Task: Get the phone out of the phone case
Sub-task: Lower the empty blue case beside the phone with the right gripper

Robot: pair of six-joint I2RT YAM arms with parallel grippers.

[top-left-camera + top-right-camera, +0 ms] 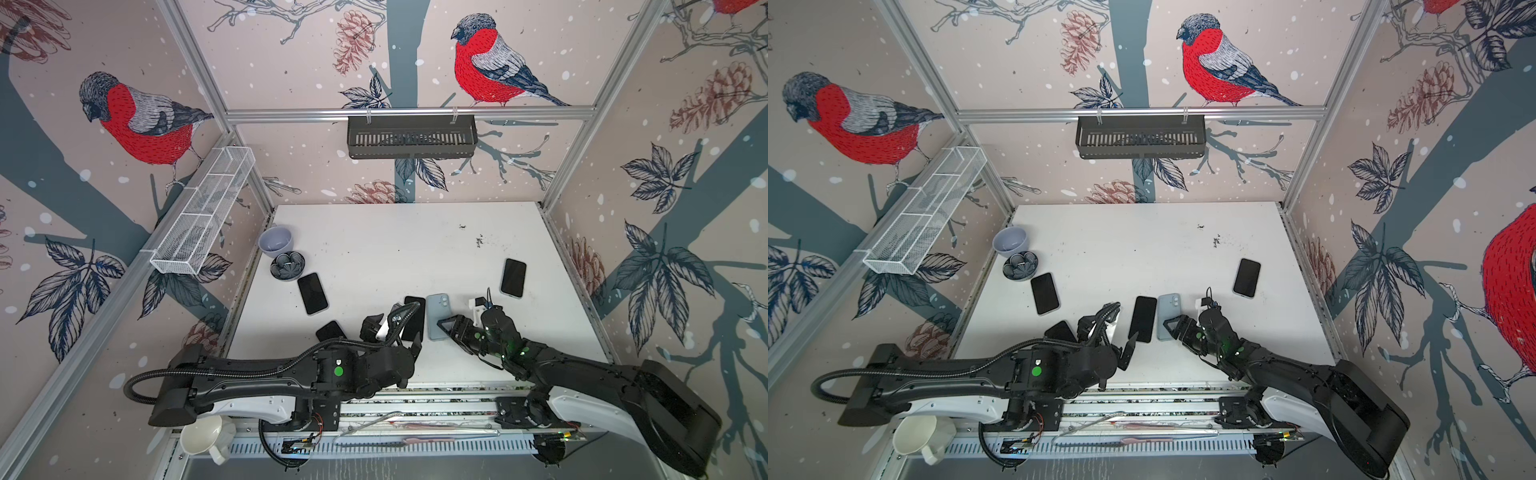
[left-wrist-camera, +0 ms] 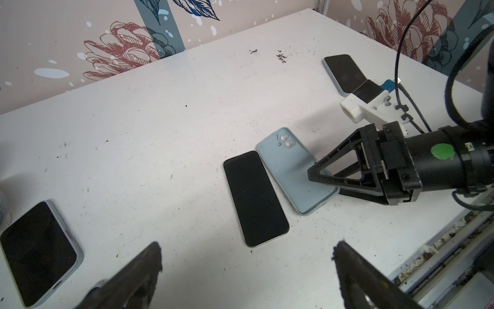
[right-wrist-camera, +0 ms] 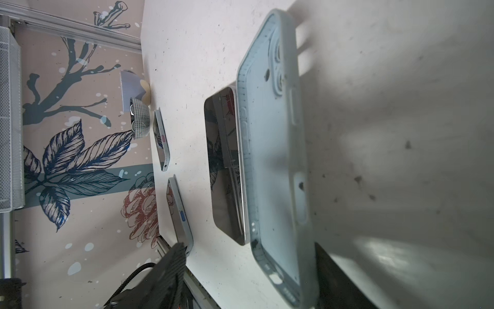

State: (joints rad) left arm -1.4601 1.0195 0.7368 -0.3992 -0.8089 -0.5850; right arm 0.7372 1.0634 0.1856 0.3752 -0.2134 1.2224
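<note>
Your left claw is spread wide, and the slim black glass-faced phone lies flat just ahead of it, right beside the pale-blue rubbery case. Your right claw gapes around that case's near end. Phone's probably stiff and slick, so pinch its long edges.

Phone just left of case

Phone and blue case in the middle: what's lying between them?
Nothing. The phone and the case lie side by side, with only a thin wedge of bare table between them, clearest in the left wrist view.
</note>
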